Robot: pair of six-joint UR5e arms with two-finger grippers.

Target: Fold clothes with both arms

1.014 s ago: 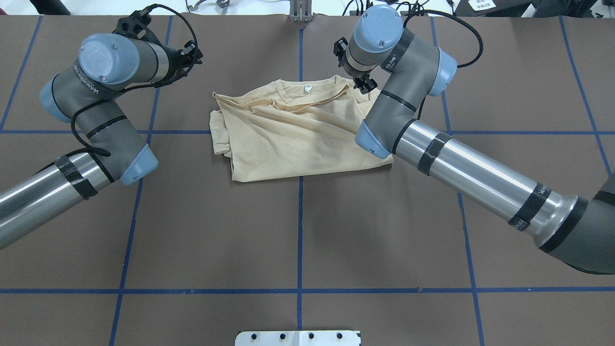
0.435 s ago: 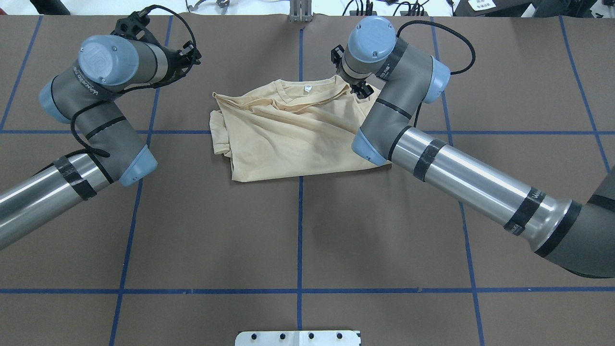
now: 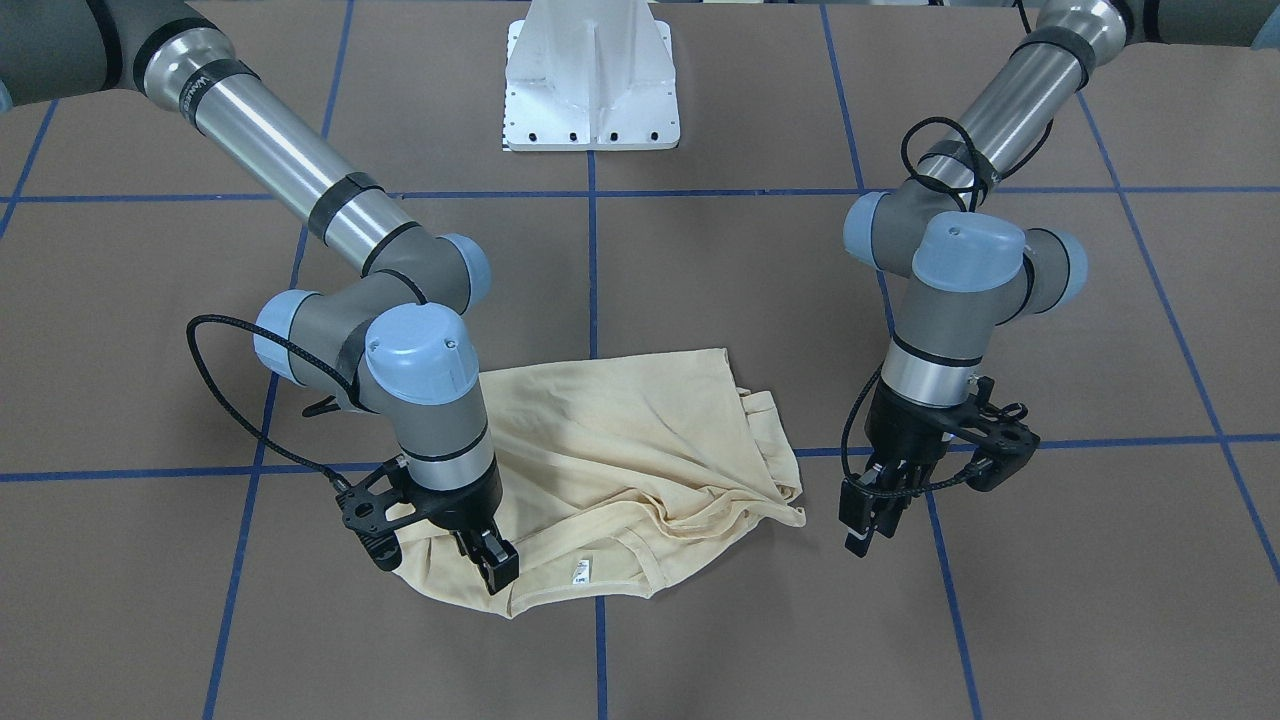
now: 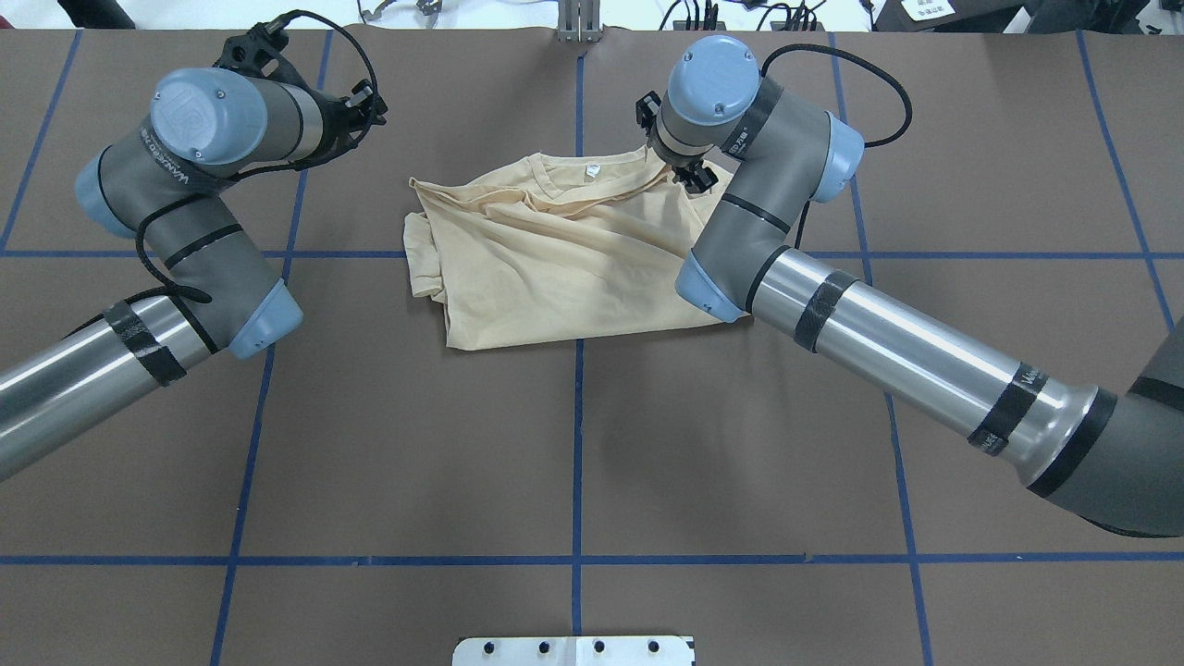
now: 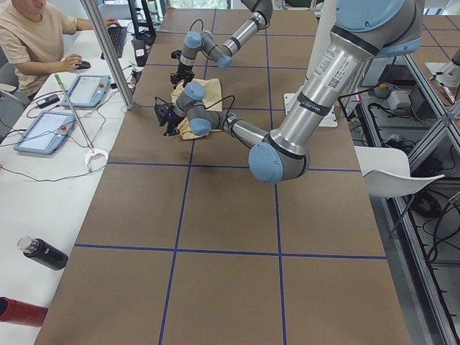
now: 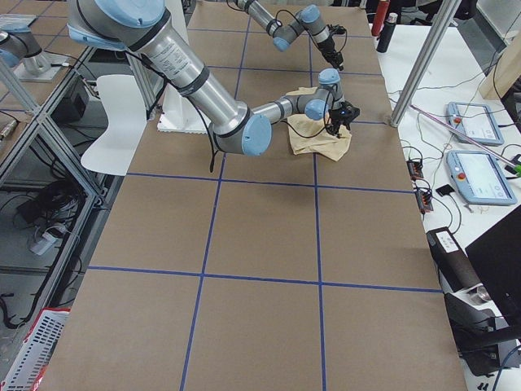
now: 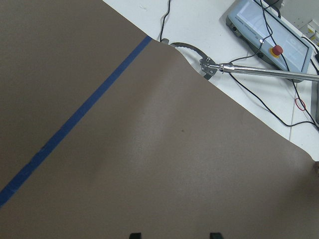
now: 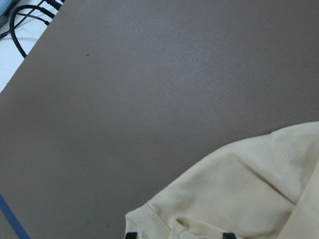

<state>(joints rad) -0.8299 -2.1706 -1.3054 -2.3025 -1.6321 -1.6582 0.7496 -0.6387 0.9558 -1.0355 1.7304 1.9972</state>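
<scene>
Lying crumpled on the table, the T-shirt sat well out in front of the white pedestal base. The right gripper, fingers spread, stood at the collar edge farthest from the base, possibly touching cloth. The left gripper, spread and empty, hung just beside the shirt.

- The T-shirt lay on the table, well beyond the pedestal base.
- The right gripper stood over the T-shirt's far right corner, beside its neckline.
- The left gripper hung left of the T-shirt, apart from it.
</scene>
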